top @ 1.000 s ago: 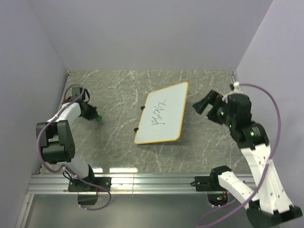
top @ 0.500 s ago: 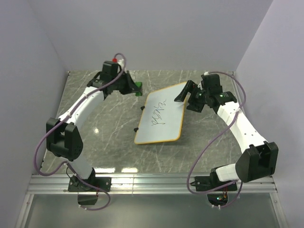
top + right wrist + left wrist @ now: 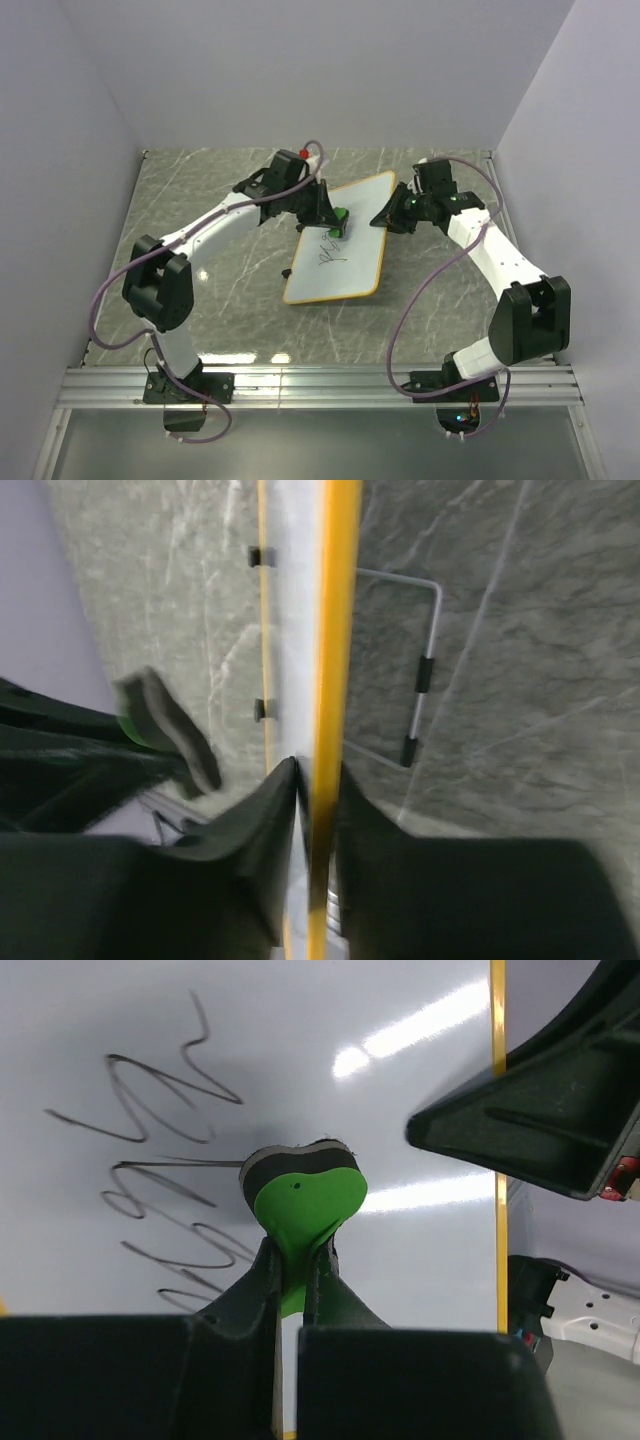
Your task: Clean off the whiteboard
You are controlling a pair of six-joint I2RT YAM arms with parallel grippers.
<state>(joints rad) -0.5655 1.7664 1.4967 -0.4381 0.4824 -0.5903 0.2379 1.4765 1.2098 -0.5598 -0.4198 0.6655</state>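
The whiteboard [image 3: 355,250] lies tilted on the marble table, a dark scribble [image 3: 330,250] on its left half. My left gripper [image 3: 336,222] is shut on a green bone-shaped eraser [image 3: 341,216], whose dark felt face rests on the board just right of the scribble. In the left wrist view the eraser [image 3: 305,1195] sits pinched between my fingers [image 3: 250,1290], the scribble [image 3: 160,1160] to its left. My right gripper [image 3: 385,215] is closing on the board's right edge; in the right wrist view its jaws straddle the orange-yellow rim [image 3: 335,630].
A wire stand [image 3: 425,670] folds out beneath the board, and two black clips [image 3: 256,555] sit on its left long edge. Lilac walls close in the table [image 3: 210,280] on three sides. An aluminium rail [image 3: 320,380] runs along the near edge.
My left arm swung from the far left across to the board, carrying the eraser onto its surface. My right gripper reached the board's right edge and is closing on the rim.
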